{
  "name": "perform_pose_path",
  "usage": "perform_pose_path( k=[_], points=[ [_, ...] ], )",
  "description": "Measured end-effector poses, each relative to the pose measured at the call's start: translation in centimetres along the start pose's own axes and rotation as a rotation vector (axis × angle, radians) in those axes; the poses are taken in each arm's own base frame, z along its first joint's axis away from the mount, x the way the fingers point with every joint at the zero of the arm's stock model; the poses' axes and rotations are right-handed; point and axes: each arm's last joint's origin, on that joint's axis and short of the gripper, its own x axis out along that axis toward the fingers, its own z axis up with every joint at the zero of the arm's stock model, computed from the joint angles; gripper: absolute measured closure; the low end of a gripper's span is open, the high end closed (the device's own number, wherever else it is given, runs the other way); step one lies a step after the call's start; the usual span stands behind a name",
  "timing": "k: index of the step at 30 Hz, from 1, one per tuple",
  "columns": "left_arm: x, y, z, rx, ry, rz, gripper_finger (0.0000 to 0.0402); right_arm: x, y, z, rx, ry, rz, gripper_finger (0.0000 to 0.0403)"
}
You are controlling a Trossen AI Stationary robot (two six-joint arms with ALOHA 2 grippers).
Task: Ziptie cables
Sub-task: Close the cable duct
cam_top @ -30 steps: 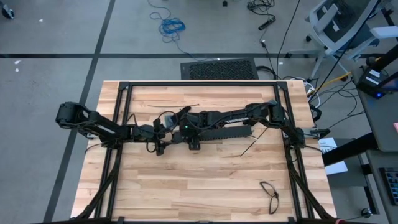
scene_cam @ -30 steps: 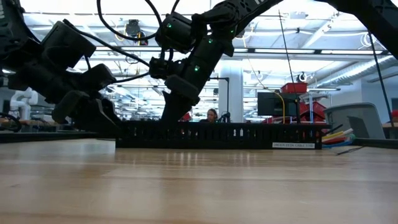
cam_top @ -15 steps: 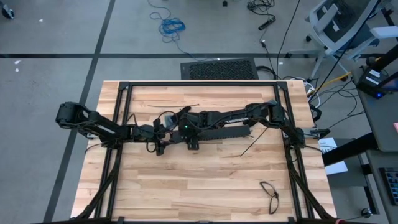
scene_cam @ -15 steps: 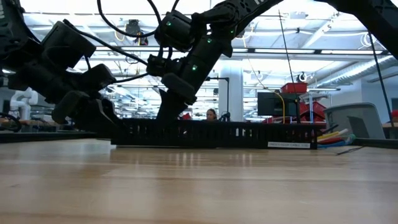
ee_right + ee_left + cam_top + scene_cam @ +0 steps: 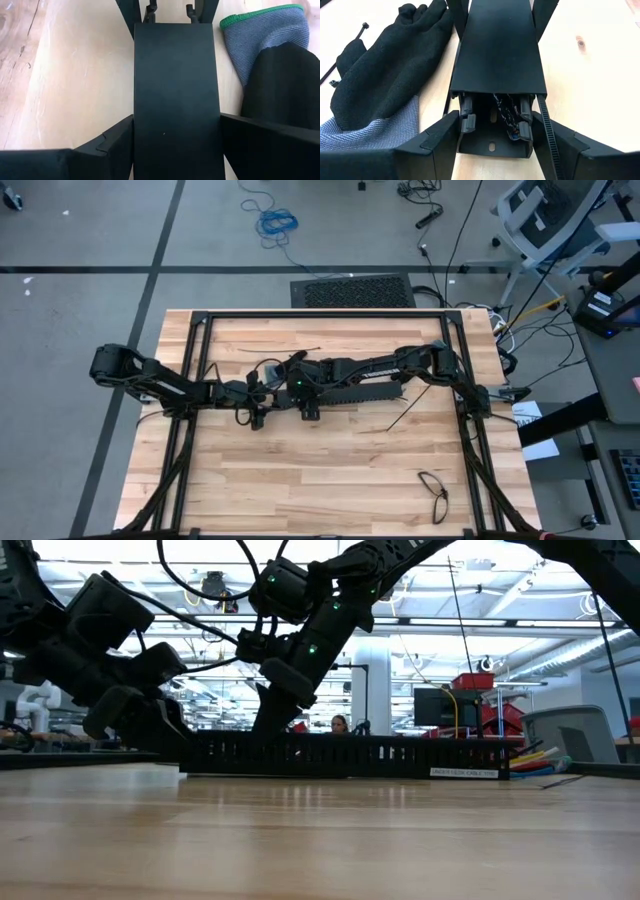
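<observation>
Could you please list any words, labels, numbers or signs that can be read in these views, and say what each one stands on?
No text can be read in any view.
White label on the long black slotted bar, low view: print too small and blurred to read.
Black glove and grey cuff with green edge, wrist views: no print visible.
Wooden table: no markings.

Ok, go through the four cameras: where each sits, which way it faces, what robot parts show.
High: overhead, straight down; both arms meet at the slotted bar.
Low: table height, level across; arms above the bar.
Left wrist: past its own fingers at the bar's end, a glove beside.
Right wrist: its fingers flank the bar.
Both wrist views share the bar and glove.
</observation>
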Motion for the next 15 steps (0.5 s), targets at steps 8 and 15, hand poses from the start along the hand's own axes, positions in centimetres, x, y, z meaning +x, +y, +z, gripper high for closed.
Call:
perform_pose_path(
  k=[8,15],
  points=[
    [0.0,0.0,0.03,0.0,-0.003,0.0,0.018,0.02,0.19,0.41,0.011,-0.044,0.016,0.016],
    [0.0,-0.01,0.01,0.007,-0.001,0.0,0.018,0.04,0.36,0.64,0.015,-0.069,0.022,0.016]
  ],
)
